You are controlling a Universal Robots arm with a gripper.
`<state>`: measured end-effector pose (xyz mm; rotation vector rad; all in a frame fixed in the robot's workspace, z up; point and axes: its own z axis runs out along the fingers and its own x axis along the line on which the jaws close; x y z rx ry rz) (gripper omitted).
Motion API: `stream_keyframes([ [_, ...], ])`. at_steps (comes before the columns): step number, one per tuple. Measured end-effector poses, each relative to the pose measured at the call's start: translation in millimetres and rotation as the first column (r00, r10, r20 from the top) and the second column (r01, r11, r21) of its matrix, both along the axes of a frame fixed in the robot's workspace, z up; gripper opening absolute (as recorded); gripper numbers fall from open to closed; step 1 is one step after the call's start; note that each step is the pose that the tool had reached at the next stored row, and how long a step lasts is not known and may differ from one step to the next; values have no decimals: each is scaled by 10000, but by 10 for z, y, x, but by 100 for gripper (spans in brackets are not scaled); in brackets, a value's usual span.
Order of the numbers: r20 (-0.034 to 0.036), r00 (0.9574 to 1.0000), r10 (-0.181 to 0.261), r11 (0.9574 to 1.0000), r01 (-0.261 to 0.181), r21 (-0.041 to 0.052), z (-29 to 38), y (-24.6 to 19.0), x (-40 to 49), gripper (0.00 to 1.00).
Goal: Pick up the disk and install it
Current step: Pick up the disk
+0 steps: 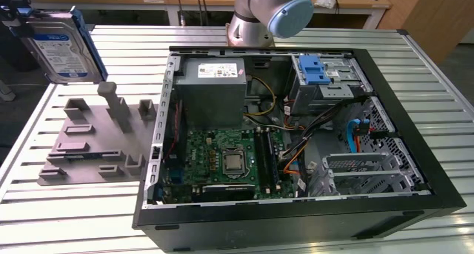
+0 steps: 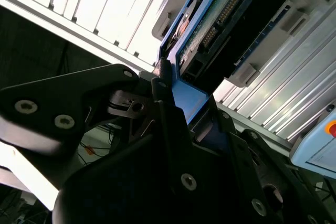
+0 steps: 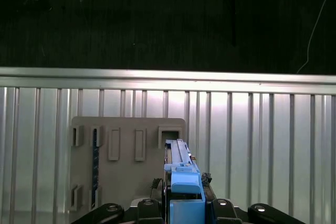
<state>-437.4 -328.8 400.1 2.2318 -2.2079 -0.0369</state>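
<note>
Above grey fixture (image 1: 89, 148), pincer (image 3: 185, 207) clamped on disk (image 1: 63, 46) edges, clear of computer case (image 1: 414, 98)

Near end of disk (image 2: 210, 30) behind jaws

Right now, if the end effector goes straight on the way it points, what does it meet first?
Probably the grey slotted fixture, near its corner slot; the held disk would touch first. Depth is unclear.
</note>
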Motion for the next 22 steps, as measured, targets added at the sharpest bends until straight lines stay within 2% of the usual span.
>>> stream_keyframes([
  [22, 0, 10000, 0, 10000, 0, 0, 126, 0, 0, 36],
])
